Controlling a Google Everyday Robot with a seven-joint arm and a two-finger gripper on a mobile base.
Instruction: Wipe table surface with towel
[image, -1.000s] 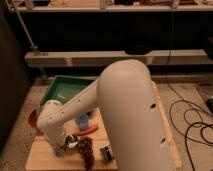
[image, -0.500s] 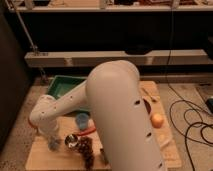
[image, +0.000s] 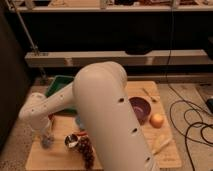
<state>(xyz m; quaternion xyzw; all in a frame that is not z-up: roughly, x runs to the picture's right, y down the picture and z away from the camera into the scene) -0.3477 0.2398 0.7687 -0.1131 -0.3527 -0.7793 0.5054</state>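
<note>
Camera view, lower left: the closed end effector (image: 47, 134) holds the towel (image: 47, 144) over the counter (image: 59, 158). Wiping seems underway; next, drag the cloth across bare wood.

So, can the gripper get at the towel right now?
Likely yes: the gripper hangs low over the table surface, right at the blue-grey towel, with nothing between them; the metal cup stands off to one side.

Dim warm light, overall blur, gripper (image: 47, 136) murky at lower left.
</note>
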